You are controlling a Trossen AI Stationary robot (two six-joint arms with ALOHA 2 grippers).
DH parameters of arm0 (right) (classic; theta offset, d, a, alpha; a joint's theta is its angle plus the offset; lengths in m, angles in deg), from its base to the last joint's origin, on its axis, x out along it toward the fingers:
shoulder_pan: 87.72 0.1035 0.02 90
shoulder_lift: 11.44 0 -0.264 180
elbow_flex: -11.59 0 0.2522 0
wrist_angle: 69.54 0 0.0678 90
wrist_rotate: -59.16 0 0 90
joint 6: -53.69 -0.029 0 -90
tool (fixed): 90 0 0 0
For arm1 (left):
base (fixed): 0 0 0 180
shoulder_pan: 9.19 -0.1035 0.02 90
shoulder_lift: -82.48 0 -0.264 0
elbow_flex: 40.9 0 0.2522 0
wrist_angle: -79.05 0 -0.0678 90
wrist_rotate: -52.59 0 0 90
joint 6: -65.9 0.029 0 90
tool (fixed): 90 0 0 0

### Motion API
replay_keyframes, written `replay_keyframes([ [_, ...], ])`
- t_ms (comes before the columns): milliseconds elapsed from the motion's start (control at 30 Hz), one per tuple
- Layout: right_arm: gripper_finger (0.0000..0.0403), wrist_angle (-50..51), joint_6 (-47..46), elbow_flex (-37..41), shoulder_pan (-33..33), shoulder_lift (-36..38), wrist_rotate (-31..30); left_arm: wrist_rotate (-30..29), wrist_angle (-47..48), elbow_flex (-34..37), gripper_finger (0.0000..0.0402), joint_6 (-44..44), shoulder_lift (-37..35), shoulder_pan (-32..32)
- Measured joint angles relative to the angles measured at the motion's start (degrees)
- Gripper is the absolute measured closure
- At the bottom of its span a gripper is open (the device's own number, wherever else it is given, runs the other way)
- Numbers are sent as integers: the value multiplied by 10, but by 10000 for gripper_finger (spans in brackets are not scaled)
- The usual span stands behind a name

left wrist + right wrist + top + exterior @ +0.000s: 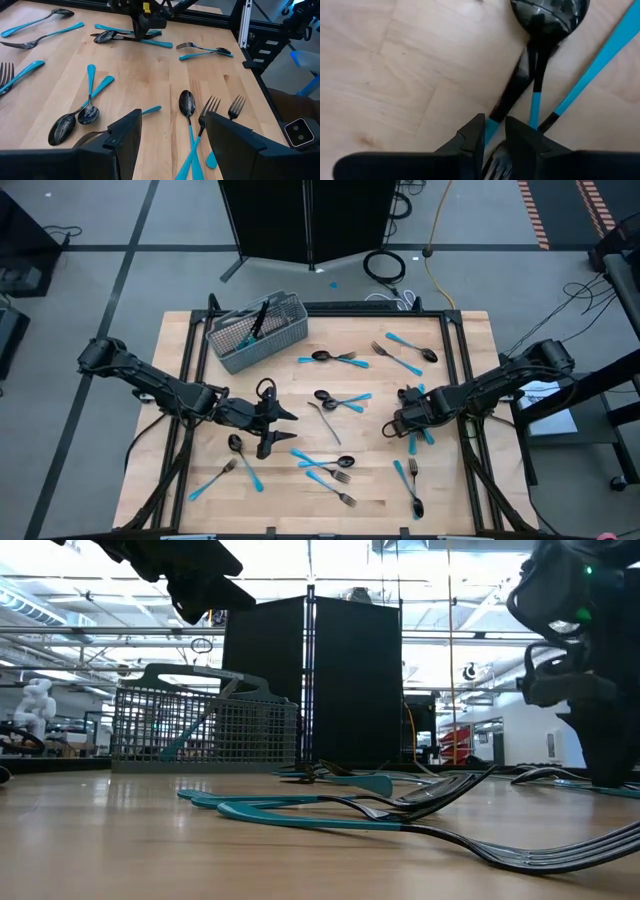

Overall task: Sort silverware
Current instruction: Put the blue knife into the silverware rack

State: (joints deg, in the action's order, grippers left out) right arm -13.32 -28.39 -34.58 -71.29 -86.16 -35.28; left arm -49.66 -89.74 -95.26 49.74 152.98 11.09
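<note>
The right pincer (495, 134) is nipping nearly shut around a blue-handled utensil (492, 125) near the counter's right edge, to lift it for sorting.

I see the silverware (345, 402) with bright light-blue handles and dark, glossy heads, on my pale blond wooden table (450, 500) with faint grain. The wire-mesh basket (256, 332) is grey. Both arms are black, the floor grey.
</note>
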Motion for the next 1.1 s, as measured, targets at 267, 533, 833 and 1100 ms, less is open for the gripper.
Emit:
replay_keyframes([
  [267, 315, -7, -11, 9, 0, 0, -1, 0, 0, 0, 185, 0, 0, 0],
  [533, 333, -8, -11, 7, 0, -15, -1, 0, 0, 0, 185, 0, 0, 0],
  [833, 396, -11, 25, 4, 0, -35, 13, 0, 0, 0, 185, 0, 0, 0],
  [1100, 398, -32, 80, -41, 0, -39, 30, 0, 0, 0, 185, 0, 0, 0],
])
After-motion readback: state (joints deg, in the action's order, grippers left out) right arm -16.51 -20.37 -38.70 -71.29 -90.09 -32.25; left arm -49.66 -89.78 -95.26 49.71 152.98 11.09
